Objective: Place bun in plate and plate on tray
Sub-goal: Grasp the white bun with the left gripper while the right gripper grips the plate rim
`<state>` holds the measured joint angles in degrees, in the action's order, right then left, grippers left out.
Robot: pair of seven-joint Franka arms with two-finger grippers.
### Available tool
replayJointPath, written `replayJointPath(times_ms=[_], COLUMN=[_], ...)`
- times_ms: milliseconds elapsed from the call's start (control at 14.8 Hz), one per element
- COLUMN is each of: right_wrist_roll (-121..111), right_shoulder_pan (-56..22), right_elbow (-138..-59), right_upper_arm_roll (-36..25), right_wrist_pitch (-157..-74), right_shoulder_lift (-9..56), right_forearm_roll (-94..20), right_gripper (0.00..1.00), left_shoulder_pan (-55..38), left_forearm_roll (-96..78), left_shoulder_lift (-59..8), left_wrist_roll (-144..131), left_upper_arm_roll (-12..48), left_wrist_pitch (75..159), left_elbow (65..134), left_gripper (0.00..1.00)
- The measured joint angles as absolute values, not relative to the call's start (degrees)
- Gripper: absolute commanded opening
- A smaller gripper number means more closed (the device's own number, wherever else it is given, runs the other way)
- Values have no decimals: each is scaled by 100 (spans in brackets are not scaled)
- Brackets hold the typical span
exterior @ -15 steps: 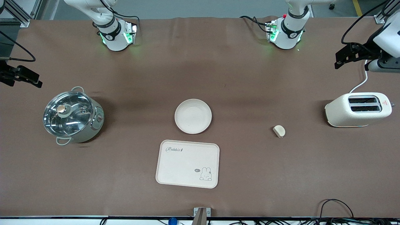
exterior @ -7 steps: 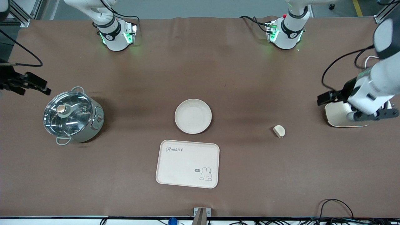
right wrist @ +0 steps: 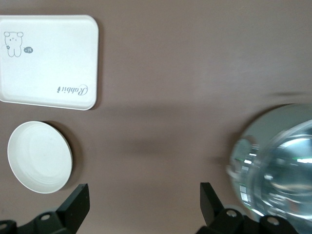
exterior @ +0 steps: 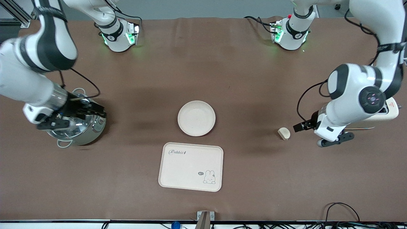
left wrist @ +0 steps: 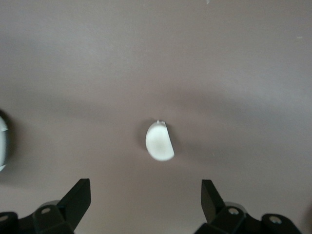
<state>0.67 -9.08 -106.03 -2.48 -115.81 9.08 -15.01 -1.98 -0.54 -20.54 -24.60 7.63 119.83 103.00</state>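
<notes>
The bun (exterior: 284,133) lies on the brown table toward the left arm's end; it also shows in the left wrist view (left wrist: 159,142). The round plate (exterior: 196,118) sits mid-table, empty, and shows in the right wrist view (right wrist: 40,157). The tray (exterior: 191,166) lies nearer the front camera than the plate, apart from it, and also shows in the right wrist view (right wrist: 48,61). My left gripper (exterior: 335,139) hangs open and empty beside the bun, short of it (left wrist: 146,187). My right gripper (exterior: 53,123) is open and empty over the pot (right wrist: 144,192).
A steel pot with a glass lid (exterior: 86,127) stands toward the right arm's end; its lid shows in the right wrist view (right wrist: 278,161). A white toaster (exterior: 391,111) stands at the left arm's end, mostly hidden by the left arm. Cables run along the front edge.
Both arms have swung in from the table's ends. The left gripper moved from over the toaster to beside the bun. The right gripper moved over the pot. Bun, plate and tray have not moved.
</notes>
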Motion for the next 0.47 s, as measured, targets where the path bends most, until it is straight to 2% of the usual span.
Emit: replayJointPath(times_ms=[271,475], right_wrist_roll=[79,407], right_shoulder_pan=[-1649,-2323], right_elbow=[-11478,-11662], right_upper_arm_roll=[-232,-222], right_wrist_pitch=[-13173,-14034], right_shoulder_lift=[1352,1808], right_forearm_roll=[-2348,-2804], right_gripper=[100,100], left_shoulder_pan=[-193,-223], left_forearm_roll=[-54,-54], left_shoulder_lift=[-2723,-3132], left_wrist_roll=[-2697,-2809], left_upper_arm_roll=[762,767], left_wrist_pitch=[12524,12731], left_elbow=[10500,10503], left_gripper=[100,99])
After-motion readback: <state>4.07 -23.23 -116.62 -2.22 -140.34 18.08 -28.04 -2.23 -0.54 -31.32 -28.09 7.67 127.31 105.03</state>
